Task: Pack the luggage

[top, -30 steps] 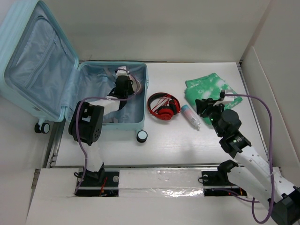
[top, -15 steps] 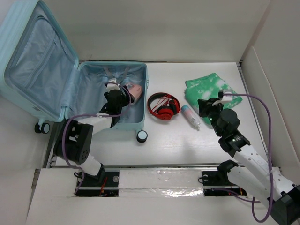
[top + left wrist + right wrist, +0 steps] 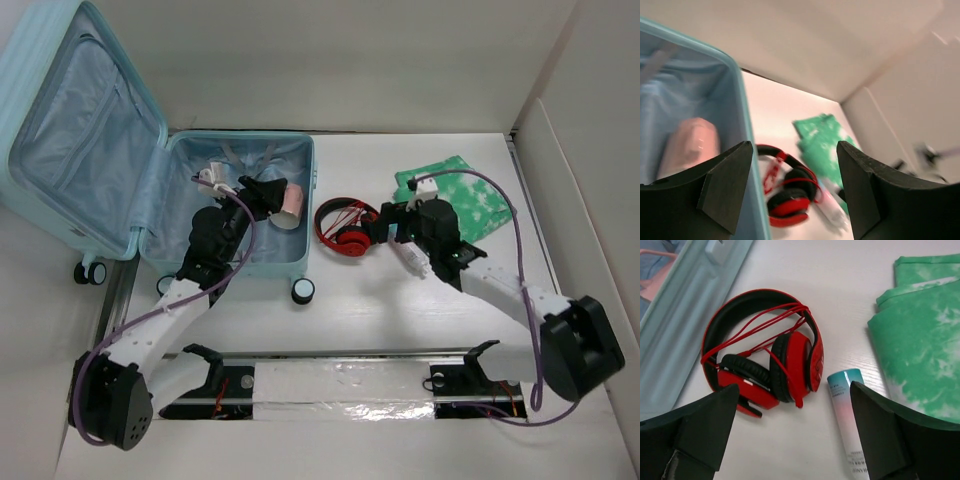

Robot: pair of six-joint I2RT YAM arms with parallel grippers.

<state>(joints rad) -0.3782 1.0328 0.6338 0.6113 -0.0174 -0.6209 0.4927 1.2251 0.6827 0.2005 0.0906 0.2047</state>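
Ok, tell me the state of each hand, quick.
Left hand: open, holding nothing.
Right hand: open, holding nothing, red headphones below it.

**Robot test cell, laboratory bench type**

Setting: an enclosed lab workbench. White table (image 3: 400,300), boxed in behind and to its right by plain white panels (image 3: 380,70). Along the table's near edge is a taped mounting rail (image 3: 340,385). It carries the left arm (image 3: 160,325) and right arm (image 3: 500,285), each trailing an exposed purple cable (image 3: 538,350). At the table's far-left corner lies open luggage (image 3: 90,130), set out as a work sample.
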